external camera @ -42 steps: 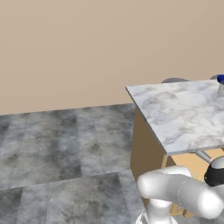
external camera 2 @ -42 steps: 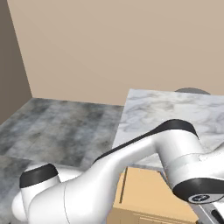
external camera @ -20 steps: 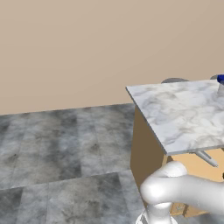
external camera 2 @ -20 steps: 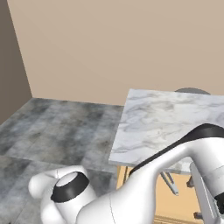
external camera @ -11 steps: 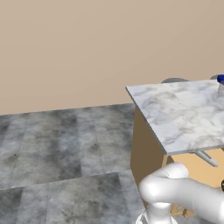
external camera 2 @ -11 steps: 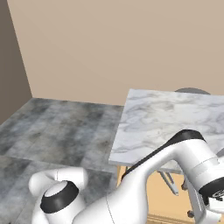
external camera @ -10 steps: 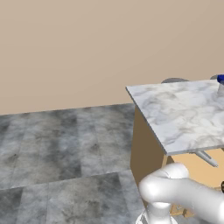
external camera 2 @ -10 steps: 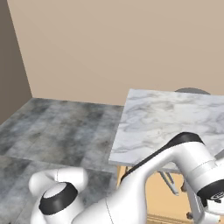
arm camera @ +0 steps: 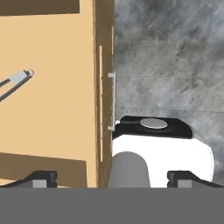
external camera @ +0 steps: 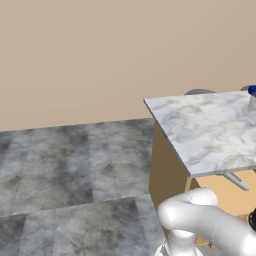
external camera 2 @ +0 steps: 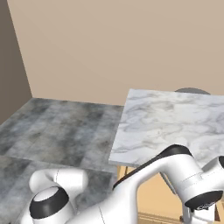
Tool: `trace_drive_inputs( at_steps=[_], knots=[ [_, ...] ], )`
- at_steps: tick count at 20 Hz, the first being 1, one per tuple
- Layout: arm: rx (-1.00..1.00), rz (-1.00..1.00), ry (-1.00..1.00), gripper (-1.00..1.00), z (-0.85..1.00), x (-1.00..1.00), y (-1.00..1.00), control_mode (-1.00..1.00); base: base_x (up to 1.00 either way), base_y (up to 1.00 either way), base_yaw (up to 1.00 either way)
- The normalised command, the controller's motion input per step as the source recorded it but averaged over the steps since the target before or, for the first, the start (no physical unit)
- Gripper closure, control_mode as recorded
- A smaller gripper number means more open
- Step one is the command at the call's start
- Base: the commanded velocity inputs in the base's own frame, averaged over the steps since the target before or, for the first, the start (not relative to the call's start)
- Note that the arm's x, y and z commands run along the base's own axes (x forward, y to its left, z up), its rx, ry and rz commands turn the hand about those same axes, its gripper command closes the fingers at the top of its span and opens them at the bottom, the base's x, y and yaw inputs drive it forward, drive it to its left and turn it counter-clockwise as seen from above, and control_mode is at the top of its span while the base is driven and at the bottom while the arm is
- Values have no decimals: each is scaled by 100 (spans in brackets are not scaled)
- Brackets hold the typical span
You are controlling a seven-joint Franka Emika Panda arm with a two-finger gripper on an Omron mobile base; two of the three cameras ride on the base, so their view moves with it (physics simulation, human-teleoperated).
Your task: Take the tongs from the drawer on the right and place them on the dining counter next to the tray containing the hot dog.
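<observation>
1. Tongs lie on the orange-tan floor of the drawer, near its left edge in my hand view, their ridged grey tip pointing toward the drawer front.
2. My claw hangs above the front edge of the drawer with its fingertips spread as wide as they go, gripping nothing.
3. A slim handle runs along the drawer front.
4. Dining counter juts out above, with grey floor tiles beyond its corner.
</observation>
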Motion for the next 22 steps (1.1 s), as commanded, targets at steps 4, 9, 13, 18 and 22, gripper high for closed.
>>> trace_drive_inputs(
  at_steps=[4,9,13,18,22],
  knots=[
    [0,-5,0,-100,-8,41,0,-100,0,0,0],
    [-5,-4,3,-100,-24,38,0,-100,0,0,0],
    [-5,0,3,-100,-45,18,0,-100,0,0,0],
    [-3,0,4,-100,-46,14,0,-100,0,0,0],
    [-3,0,3,-100,-46,1,0,-100,0,0,0]
  ],
)
